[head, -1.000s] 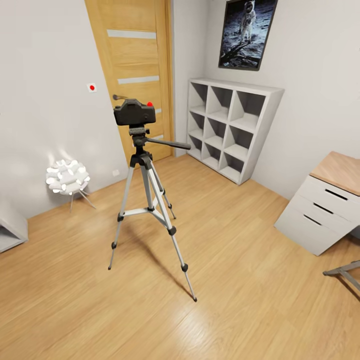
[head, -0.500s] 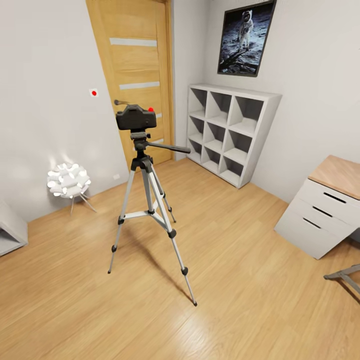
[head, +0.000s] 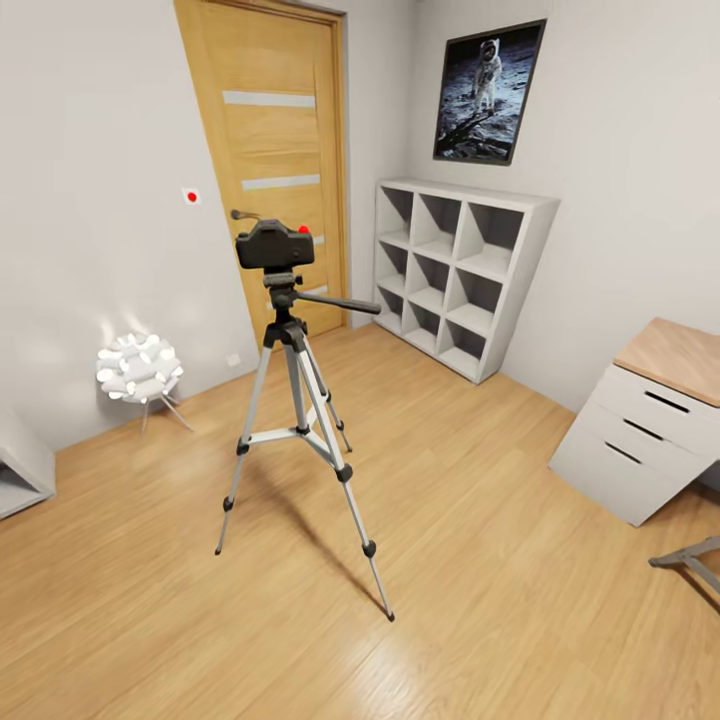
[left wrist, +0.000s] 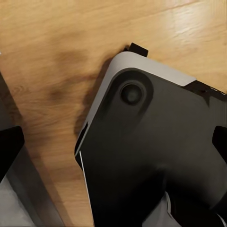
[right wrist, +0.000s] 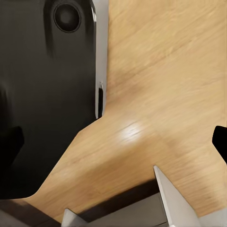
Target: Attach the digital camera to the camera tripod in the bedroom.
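Nothing in the room has shifted over the past second except my head camera, which has tipped up and drawn back a little, so more door and wall show. Matte black and boxy, the camera sits on the tripod, a red dot on its top, its base on the black pan head whose long handle sticks out toward the shelf. Three silver telescoping legs with black joints and feet splay on the glossy light wood floor. Behind it stands a wooden door with pale strips; a white cube shelf lines the wall under a framed astronaut picture. A spiky white lamp glows by the wall, and a white drawer unit with a wood top stands at right. Both wrist views look down on my dark, rounded base over floorboards; dark finger edges sit at the frame sides, so whether either set of jaws is open or closed I cannot tell.
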`<state>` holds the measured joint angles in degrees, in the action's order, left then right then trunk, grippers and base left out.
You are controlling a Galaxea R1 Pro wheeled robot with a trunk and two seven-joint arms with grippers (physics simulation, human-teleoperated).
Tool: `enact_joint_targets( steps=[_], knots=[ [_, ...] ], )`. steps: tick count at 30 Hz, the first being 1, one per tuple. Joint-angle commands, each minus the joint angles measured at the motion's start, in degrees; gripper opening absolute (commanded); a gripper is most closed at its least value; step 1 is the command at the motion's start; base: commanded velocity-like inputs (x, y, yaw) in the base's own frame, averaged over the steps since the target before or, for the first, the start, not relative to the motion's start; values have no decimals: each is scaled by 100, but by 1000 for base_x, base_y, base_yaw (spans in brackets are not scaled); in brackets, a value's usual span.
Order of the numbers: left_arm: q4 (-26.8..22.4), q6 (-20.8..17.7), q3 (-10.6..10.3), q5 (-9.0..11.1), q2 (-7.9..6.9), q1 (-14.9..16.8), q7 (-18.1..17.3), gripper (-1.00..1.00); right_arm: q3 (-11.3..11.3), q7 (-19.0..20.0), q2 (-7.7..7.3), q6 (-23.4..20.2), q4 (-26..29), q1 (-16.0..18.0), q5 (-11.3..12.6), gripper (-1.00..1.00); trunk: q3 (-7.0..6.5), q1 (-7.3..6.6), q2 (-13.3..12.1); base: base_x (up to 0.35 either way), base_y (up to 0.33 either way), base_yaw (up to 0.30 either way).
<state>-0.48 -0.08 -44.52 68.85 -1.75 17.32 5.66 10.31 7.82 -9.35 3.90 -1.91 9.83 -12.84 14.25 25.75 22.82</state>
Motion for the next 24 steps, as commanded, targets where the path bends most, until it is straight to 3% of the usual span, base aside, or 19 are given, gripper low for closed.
enact_joint_targets(
  steps=[1, 14, 17, 18, 19, 24],
  knots=[
    [-5, -1, -48, 41, -1, 4, 23, 100, 47, 8, -4, 38, -20, 9, -53, 100, 0, 3, 10, 0, 0, 0],
    [-5, -1, -48, 42, -1, 3, 23, 100, 31, -32, 13, 5, -5, 10, -75, 100, -121, 3, 10, 0, 0, 0],
    [-5, -1, -48, 41, -1, 5, 23, 100, 32, -194, 60, -15, 18, 10, -81, 100, -149, 3, 10, 0, 0, 0],
    [-5, -1, -48, 41, -1, 6, 23, 100, 32, -263, 80, -18, 24, 10, -83, 100, -158, 3, 10, 0, 0, 0],
    [-5, -1, -48, 41, -1, 5, 23, 100, 28, -619, 219, -36, 39, 10, -85, 100, -167, 3, 10, 0, 0, 0],
    [-5, -1, -48, 41, -1, 2, 23, 100, 41, -925, 364, -47, 42, 10, -70, 100, -214, 3, 10, 0, 0, 0]
  ],
)
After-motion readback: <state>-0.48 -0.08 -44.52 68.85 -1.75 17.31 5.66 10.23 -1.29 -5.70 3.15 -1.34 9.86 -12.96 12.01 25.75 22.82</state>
